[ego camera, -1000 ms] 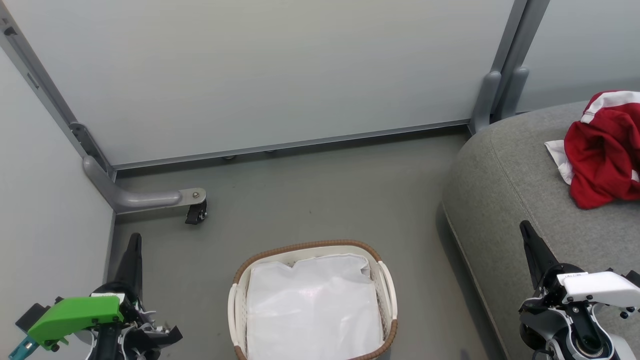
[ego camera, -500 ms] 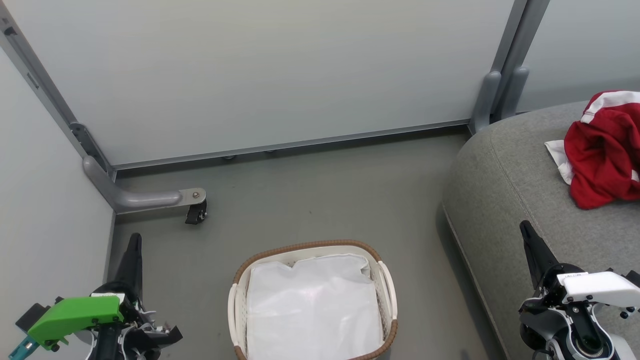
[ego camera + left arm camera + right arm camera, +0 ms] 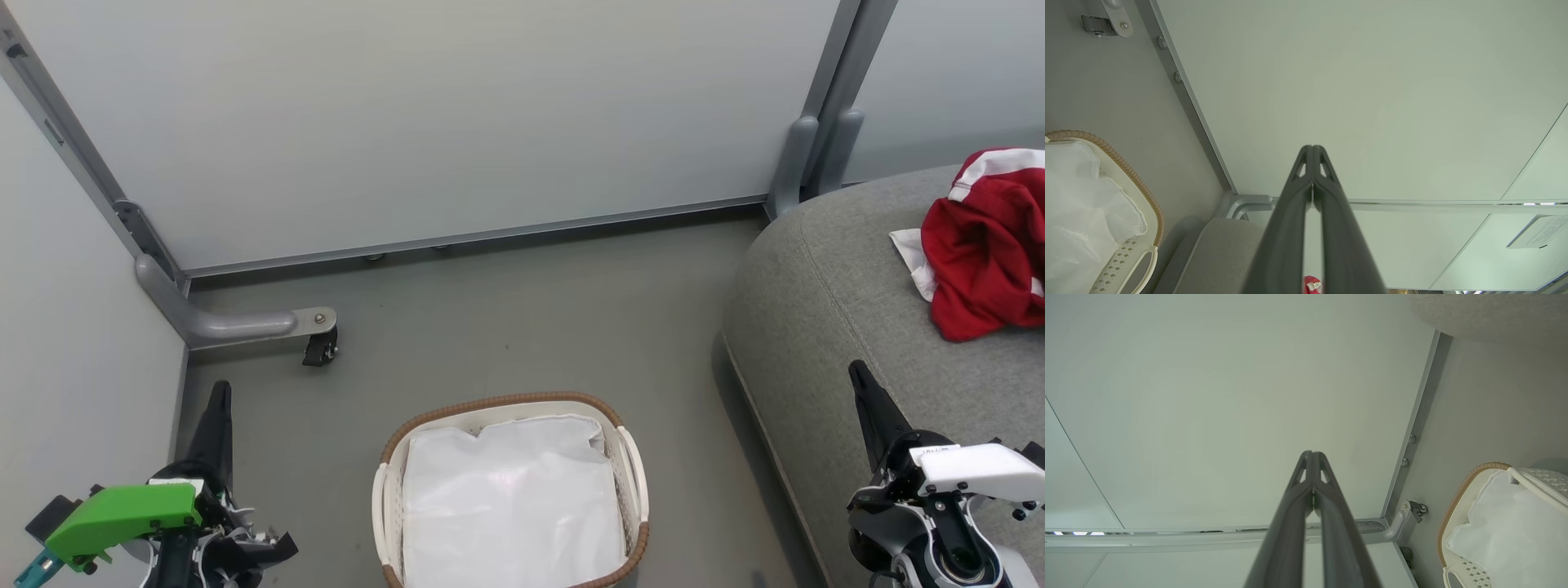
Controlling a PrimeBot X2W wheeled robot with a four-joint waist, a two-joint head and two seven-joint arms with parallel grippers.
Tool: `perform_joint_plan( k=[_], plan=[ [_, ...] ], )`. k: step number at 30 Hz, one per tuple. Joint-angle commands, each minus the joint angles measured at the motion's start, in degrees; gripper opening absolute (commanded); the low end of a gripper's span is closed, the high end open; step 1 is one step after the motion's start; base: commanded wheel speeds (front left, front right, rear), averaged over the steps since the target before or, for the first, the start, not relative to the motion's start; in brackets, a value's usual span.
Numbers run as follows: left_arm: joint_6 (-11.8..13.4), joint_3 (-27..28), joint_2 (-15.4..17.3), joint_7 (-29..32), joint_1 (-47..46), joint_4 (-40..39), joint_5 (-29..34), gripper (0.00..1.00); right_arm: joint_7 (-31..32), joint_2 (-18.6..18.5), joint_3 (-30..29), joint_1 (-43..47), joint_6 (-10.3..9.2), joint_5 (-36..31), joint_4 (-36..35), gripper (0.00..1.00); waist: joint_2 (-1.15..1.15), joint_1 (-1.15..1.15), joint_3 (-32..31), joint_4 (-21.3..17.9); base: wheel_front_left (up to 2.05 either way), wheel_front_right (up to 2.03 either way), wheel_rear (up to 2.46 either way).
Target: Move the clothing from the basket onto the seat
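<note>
We are likely finishing: left gripper (image 3: 219, 390), right gripper (image 3: 857, 371) closed, empty; laundry basket (image 3: 506, 400) between them bare of clothes; red garments (image 3: 984, 253) lying on sofa cushion (image 3: 824, 278) ahead of the right one; nothing needing fetching.

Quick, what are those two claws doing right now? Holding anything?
Left gripper: closed, fingertips together, holding nothing.
Right gripper: closed, fingertips together, holding nothing.

Ahead of you: flat pale grey-white partition panel (image 3: 457, 122), silver metal rail (image 3: 490, 237) along its base. Smooth dull grey-green floor (image 3: 522, 327) below. Your left corner: curved grey metal support foot (image 3: 229, 325), small black caster wheel (image 3: 320, 351) under its tip. Your right: twin upright grey metal posts (image 3: 798, 163). Left wrist view: white paper notice (image 3: 1537, 232) on panel, print unreadable. Right wrist view: two round bolts (image 3: 1412, 438) on rail.
</note>
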Motion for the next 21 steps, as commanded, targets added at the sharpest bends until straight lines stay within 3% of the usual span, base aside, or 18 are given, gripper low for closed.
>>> perform_joint_plan(
  k=[1, 21],
  plan=[
    [-0.34, 0.12, 0.33, 0.18, -0.59, -0.1, -0.19, 0.0, 0.09, -0.17, -0.13, 0.59, 0.0, 0.18, -0.2, 0.0, 0.0, 0.0, 0.0, 0.0, 0.0, 0.0, 0.0],
    [-0.34, 0.12, 0.33, 0.18, -0.59, -0.1, -0.19, 0.0, 0.08, -0.17, -0.12, 0.59, 0.0, 0.19, -0.2, 0.0, 0.0, 0.0, 0.0, 0.0, 0.0, 0.0, 0.0]
  ],
)
